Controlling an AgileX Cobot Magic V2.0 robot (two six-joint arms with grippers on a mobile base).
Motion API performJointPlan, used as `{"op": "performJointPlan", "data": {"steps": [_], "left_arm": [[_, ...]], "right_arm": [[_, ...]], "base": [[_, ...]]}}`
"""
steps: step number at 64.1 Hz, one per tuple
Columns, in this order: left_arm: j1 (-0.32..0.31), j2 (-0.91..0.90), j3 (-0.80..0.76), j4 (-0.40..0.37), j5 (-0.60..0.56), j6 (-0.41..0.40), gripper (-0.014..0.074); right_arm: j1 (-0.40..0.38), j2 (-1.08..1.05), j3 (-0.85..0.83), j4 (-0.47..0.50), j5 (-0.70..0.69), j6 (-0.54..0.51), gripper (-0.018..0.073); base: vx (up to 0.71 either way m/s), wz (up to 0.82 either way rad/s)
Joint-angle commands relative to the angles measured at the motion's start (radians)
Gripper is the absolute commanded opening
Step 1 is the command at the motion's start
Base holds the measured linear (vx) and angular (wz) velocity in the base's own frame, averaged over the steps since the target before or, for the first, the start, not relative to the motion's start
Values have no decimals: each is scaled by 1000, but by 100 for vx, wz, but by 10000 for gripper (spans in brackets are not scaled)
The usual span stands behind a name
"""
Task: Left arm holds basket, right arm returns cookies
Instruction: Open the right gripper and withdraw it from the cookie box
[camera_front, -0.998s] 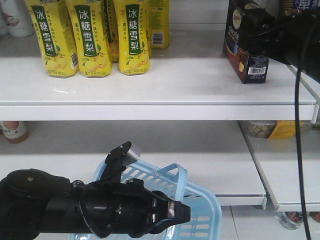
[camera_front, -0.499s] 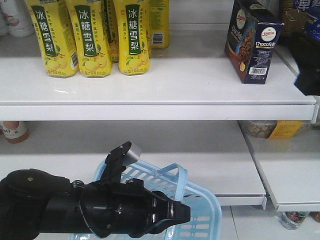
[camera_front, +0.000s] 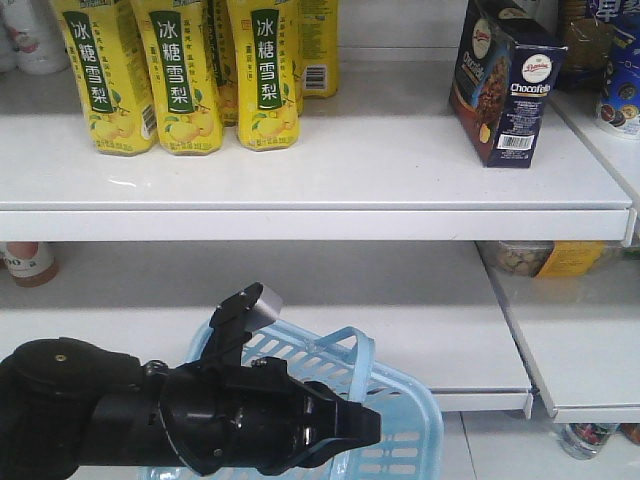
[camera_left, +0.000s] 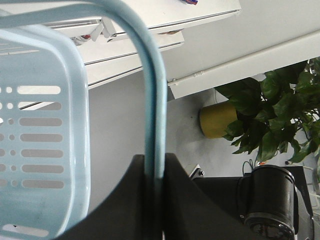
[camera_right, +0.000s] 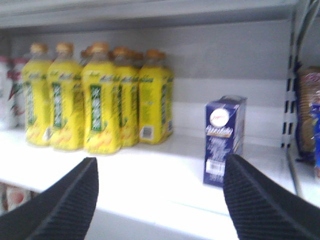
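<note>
The cookies box (camera_front: 505, 85), dark navy with a barcode label, stands upright and free at the right of the upper white shelf (camera_front: 380, 170). In the right wrist view the box (camera_right: 223, 140) stands ahead, just inside the right finger. My right gripper (camera_right: 160, 167) is open and empty, back from the shelf edge; the right arm is out of the front view. My bulky black left arm (camera_front: 150, 420) is at the bottom left. Its gripper (camera_left: 155, 172) is shut on the handle (camera_left: 152, 100) of the light blue basket (camera_front: 405, 425), which hangs in front of the lower shelf.
Several yellow drink bottles (camera_front: 180, 80) stand at the left of the upper shelf, and show in the right wrist view (camera_right: 95, 110). Packets fill the neighbouring shelf unit at right (camera_front: 620, 90). A lower shelf (camera_front: 400, 340) is behind the basket. A plant in a yellow pot (camera_left: 220, 120) stands behind.
My right arm has let go of the cookies box and drawn back to the right, out of the front view. The box stays standing on the shelf. The left arm and basket have not moved.
</note>
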Motion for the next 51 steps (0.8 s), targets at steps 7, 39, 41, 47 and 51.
{"op": "performJointPlan", "data": {"steps": [7,39,41,47,51], "left_arm": [[-1,-33,-29,-51,20,19,-6],[-1,-33,-29,-51,20,19,-6],[-1,-33,-29,-51,20,19,-6],[-1,-33,-29,-51,20,19,-6],[-1,-33,-29,-51,20,19,-6]], "right_arm": [[-2,-133,111,-85,62,4,491],[-2,-285,272,-221,53,292,449],[-2,-285,273,-225,53,294,433],[-2,-285,275,-234,53,294,347],[-2,-285,275,-238,53,294,229]], "base": [[0,0],[0,0],[0,0],[0,0],[0,0]]}}
